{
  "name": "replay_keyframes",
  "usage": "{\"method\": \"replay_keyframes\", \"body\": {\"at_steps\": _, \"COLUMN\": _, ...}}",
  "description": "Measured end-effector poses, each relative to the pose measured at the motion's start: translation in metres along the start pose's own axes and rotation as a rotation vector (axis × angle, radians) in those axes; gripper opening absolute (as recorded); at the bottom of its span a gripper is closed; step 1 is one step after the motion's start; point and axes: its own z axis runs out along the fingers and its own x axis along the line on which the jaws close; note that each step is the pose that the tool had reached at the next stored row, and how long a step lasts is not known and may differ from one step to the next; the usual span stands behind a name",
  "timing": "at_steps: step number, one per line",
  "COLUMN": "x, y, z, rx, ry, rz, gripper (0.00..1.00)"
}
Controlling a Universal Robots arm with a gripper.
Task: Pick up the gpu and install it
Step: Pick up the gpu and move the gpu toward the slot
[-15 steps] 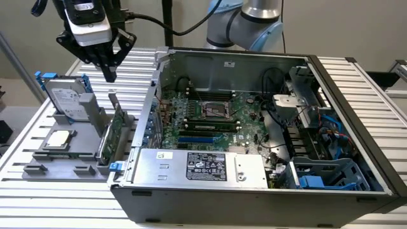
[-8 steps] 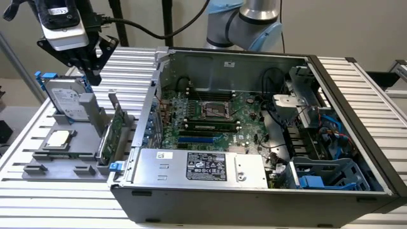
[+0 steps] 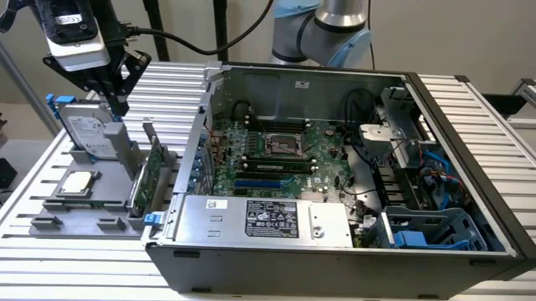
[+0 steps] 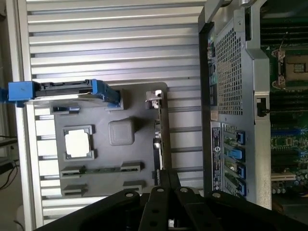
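The gpu (image 3: 152, 177) stands on edge in a slot of the grey parts tray (image 3: 50, 221), its green board facing the computer case. In the wrist view the gpu (image 4: 159, 137) is a thin edge-on strip with its silver end bracket (image 4: 155, 96) at one end. My gripper (image 3: 118, 108) hangs in the air above the tray, roughly straight above the gpu. Its fingers (image 4: 162, 185) look shut, with nothing between them.
A silver hard drive (image 3: 87, 130) with blue rails stands in the tray, and a square processor chip (image 3: 75, 183) lies flat beside it. The open computer case (image 3: 352, 251) with its motherboard (image 3: 277, 153) sits at the exterior view's right of the tray, on a slatted metal table (image 3: 167, 88).
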Motion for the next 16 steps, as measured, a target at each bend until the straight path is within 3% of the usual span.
{"method": "replay_keyframes", "body": {"at_steps": 10, "x": 0.001, "y": -0.0001, "z": 0.0007, "rx": 0.0001, "ry": -0.0001, "rz": 0.0, "gripper": 0.0}}
{"method": "replay_keyframes", "body": {"at_steps": 16, "x": 0.004, "y": -0.0018, "z": 0.0111, "rx": 0.0001, "ry": 0.0007, "rz": -0.016, "gripper": 0.0}}
